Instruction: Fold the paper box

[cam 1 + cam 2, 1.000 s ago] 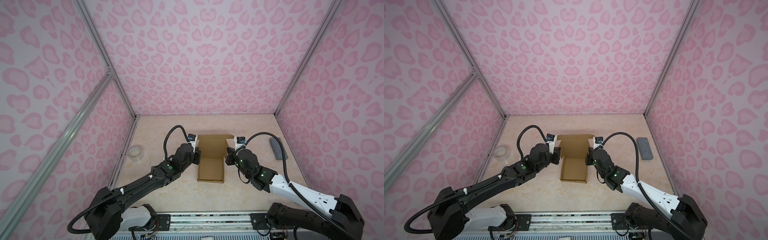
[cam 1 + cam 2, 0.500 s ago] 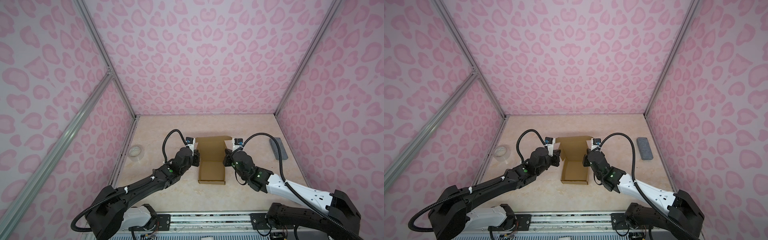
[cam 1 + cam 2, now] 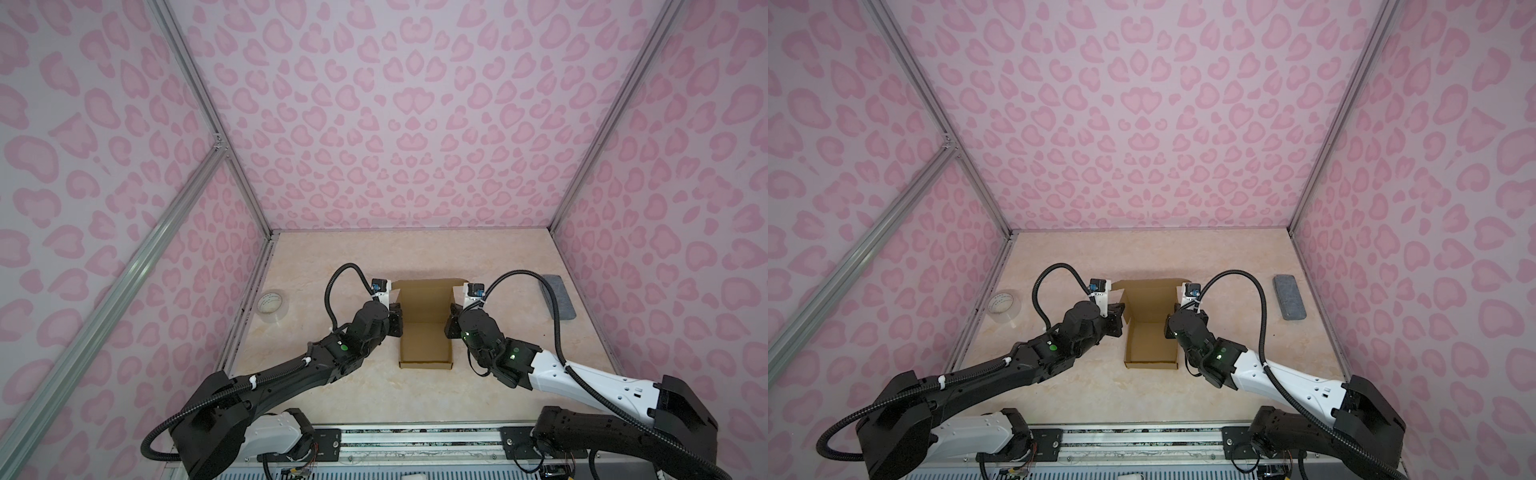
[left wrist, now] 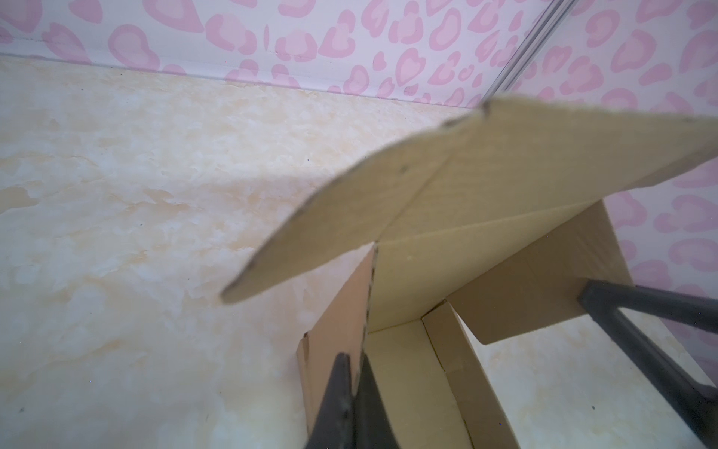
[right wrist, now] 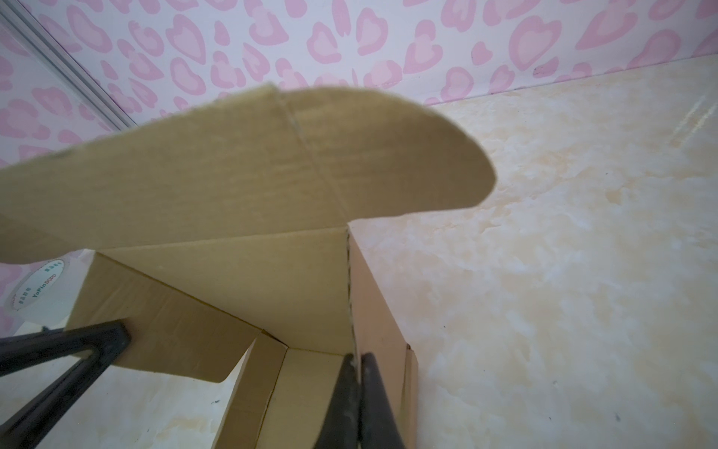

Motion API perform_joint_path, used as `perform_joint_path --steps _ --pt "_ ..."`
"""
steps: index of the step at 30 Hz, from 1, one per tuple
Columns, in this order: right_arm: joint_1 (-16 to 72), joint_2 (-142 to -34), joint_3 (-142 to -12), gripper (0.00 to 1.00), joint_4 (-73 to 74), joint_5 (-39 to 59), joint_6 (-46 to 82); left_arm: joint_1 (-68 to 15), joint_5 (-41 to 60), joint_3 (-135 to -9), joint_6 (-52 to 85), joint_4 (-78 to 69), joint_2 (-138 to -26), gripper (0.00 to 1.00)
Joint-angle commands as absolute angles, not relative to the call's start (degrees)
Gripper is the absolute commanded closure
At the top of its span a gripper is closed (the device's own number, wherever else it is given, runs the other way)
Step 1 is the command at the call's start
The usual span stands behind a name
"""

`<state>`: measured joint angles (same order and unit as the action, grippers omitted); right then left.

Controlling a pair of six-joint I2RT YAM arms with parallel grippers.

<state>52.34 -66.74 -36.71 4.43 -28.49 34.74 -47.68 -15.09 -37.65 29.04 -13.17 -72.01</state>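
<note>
In the left wrist view the left gripper was seen pinched shut on one side wall of the plain brown cardboard paper box, which was set mid-way on the beige marbled table, with the right gripper pinched likewise on the opposite wall, and both walls were judged best held upright and evenly.

The marbled beige table is carrying the paper box; a clear tape roll is lying well left of the box, and a grey block is lying well right of it.
</note>
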Motion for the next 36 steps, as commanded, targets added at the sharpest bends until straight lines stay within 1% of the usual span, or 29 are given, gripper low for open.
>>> perform_joint_path --steps 1,11,16,23,28,36 --pt "53.39 -67.04 -35.80 1.00 3.96 -29.63 35.67 -48.13 -15.80 -38.07 33.72 -9.08 -72.38 0.96" --pt "56.02 -66.74 -32.91 1.00 4.31 -31.99 36.88 -49.65 -17.78 -37.21 39.02 -6.59 -70.76 0.96" --pt "57.71 -66.01 -31.92 1.00 4.27 -33.65 37.47 -50.36 -18.18 -36.47 43.59 -6.71 -72.41 0.96" --pt "59.56 -65.59 -31.29 1.00 4.76 -34.96 37.52 -50.75 -18.68 -39.63 48.85 -2.45 -74.23 0.96" --pt "60.27 -65.13 -30.34 1.00 4.92 -35.81 37.76 -51.44 -21.06 -37.16 50.99 -3.13 -73.27 0.96" --pt "60.73 -65.69 -29.62 1.00 6.15 -36.70 37.67 -52.46 -21.86 -34.94 55.89 -4.39 -73.45 0.96"
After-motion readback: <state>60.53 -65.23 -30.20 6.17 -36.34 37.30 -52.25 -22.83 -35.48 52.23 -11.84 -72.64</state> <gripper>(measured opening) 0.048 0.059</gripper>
